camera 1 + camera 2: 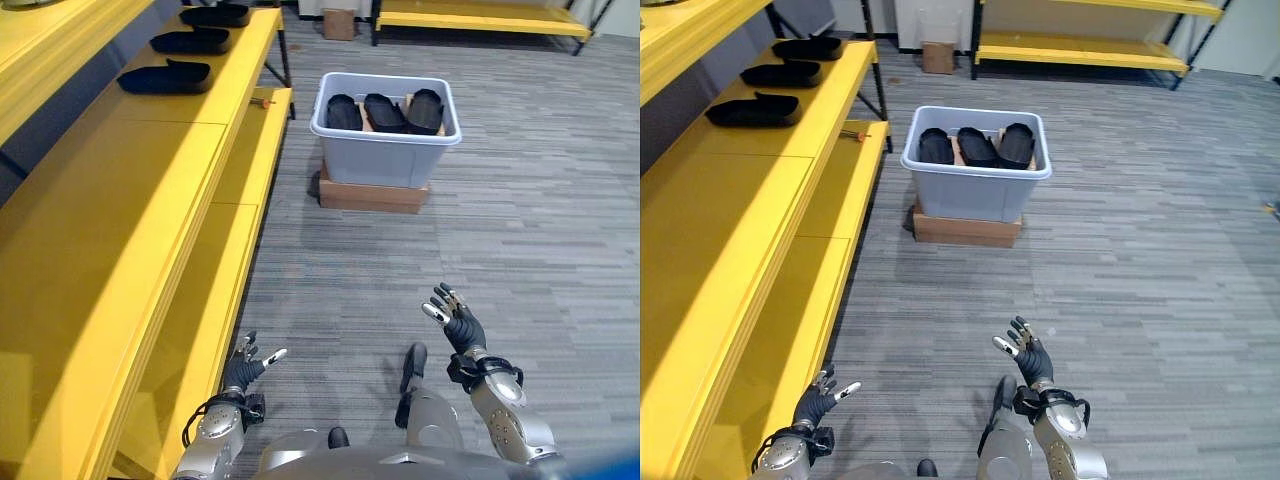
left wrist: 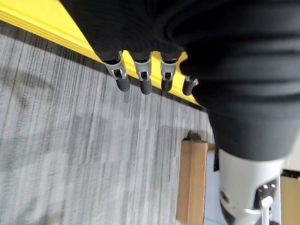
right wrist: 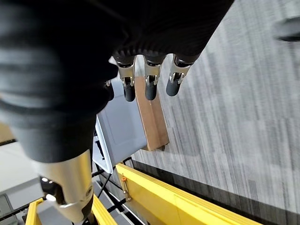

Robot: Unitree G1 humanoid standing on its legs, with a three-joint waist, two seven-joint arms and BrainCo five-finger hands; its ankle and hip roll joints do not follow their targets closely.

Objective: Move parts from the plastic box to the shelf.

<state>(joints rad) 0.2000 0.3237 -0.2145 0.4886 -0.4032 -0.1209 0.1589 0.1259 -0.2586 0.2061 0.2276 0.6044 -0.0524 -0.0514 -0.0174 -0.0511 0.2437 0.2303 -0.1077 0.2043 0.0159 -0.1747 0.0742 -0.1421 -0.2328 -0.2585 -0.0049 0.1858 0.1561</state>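
Shelf (image 1: 150, 160): three black parts (image 1: 165, 78) placed. Plastic box (image 1: 385, 150): three remaining. Left hand (image 1: 243, 368), right hand (image 1: 458, 325): spread, empty.

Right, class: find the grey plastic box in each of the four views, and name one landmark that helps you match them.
Left eye view: plastic box on the floor, upper middle, right of the yellow shelf.
Right eye view: upper middle again, beside the shelf.
Left wrist view: box itself unclear; its brown base shows.
Right wrist view: just beyond the right hand, on the base.
Shared landmark: the brown base under the box.
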